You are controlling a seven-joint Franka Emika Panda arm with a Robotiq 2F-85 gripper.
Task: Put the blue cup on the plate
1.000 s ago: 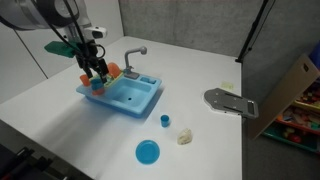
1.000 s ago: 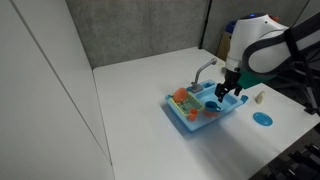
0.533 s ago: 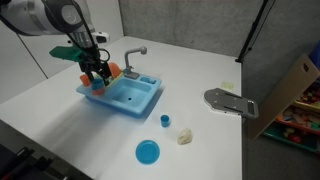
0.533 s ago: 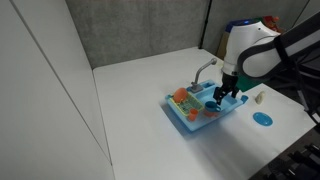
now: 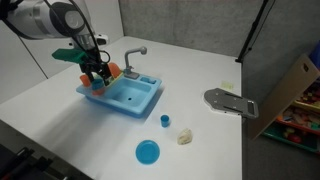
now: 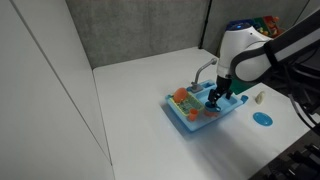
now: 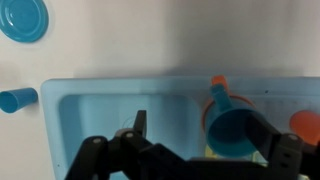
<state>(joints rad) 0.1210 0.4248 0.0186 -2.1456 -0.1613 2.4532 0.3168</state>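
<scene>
place: seeming to be a robotics lab | evidence: grey partition panels (image 5: 180,25) enclosing a white table (image 5: 60,110) | black stand pole (image 5: 256,30) leaning overhead | wooden shelf (image 5: 292,85) holding colourful toys (image 5: 300,115)

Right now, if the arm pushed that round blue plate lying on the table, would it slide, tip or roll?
Most likely it would slide: the plate lies flat on the smooth white table, so rolling or tipping seems unlikely. It looks like thin plastic, so it is probably light and stiff. Its low rim may be awkward to grip from above.
</scene>
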